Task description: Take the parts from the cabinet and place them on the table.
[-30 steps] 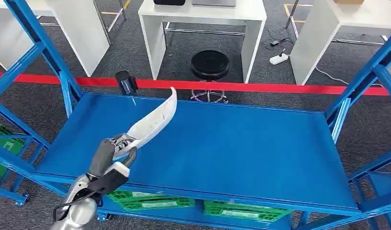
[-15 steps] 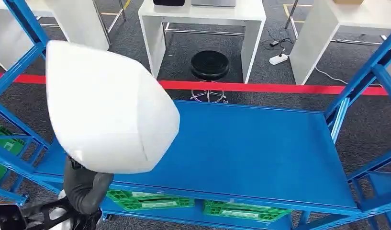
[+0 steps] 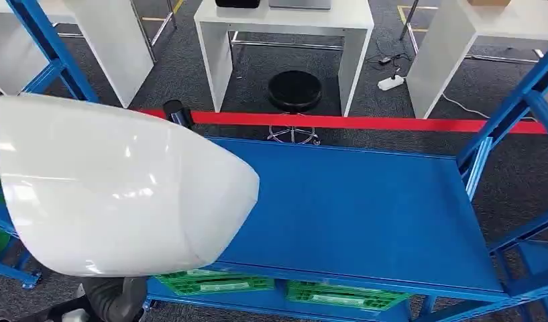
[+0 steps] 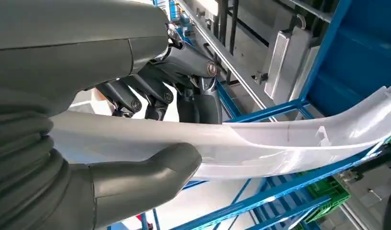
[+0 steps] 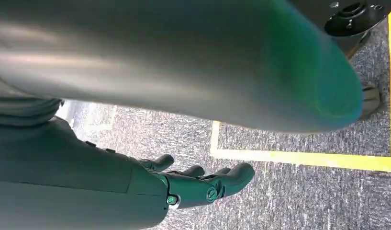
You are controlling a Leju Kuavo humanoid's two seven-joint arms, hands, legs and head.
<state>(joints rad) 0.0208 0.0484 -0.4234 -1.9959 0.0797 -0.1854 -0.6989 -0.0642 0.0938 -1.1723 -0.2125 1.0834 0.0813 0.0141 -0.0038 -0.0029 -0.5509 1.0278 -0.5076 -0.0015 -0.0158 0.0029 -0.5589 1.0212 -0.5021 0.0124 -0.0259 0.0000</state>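
Gripping the white part [image 4: 260,143] between thumb and fingers, the left robot hand [image 4: 150,124] holds it above the blue shelf [image 3: 365,208]; the right robot hand [image 5: 198,184] hangs over carpet [image 5: 298,206], fingers loosely curled, grasping nothing.

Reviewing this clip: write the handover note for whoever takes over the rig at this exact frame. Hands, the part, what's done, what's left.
Left hand: grips the white part, thumb on one face and fingers on the other.
Right hand: hangs at the robot's side above grey carpet, holds nothing, fingers loosely apart.
White part: lifted off the blue shelf and held close to the head camera.
Done: the part is out of the cabinet.
Left: carry it to a table and set it down. Which table cannot be told; white tables stand beyond the red tape.
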